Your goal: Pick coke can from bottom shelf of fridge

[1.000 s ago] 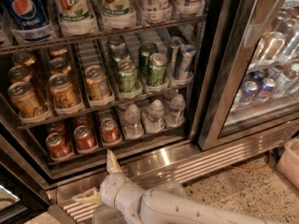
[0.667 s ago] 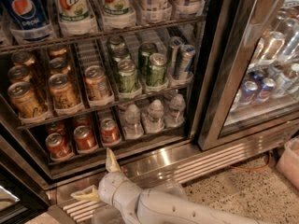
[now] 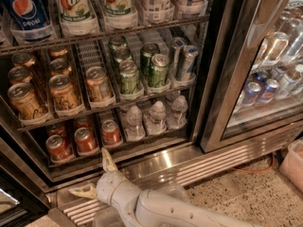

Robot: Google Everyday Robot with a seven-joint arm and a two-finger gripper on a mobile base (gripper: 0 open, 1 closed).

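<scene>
The fridge (image 3: 156, 167) stands open, its racks full of drinks. On the bottom shelf (image 3: 118, 148) several red coke cans (image 3: 85, 140) stand in lanes at the left, with small clear water bottles (image 3: 156, 117) to their right. My gripper (image 3: 94, 175) is low in front of the fridge's steel base, just below the shelf's front edge and the red cans. Its two cream fingers (image 3: 108, 160) are spread wide apart, one pointing up toward the cans and one out to the left. It holds nothing.
Gold cans (image 3: 61, 91) and green cans (image 3: 137, 72) fill the rack above. Large bottles (image 3: 71, 6) stand on the top rack. A shut glass door (image 3: 265, 65) with more drinks is at the right. A pink bin (image 3: 293, 164) sits on the speckled floor.
</scene>
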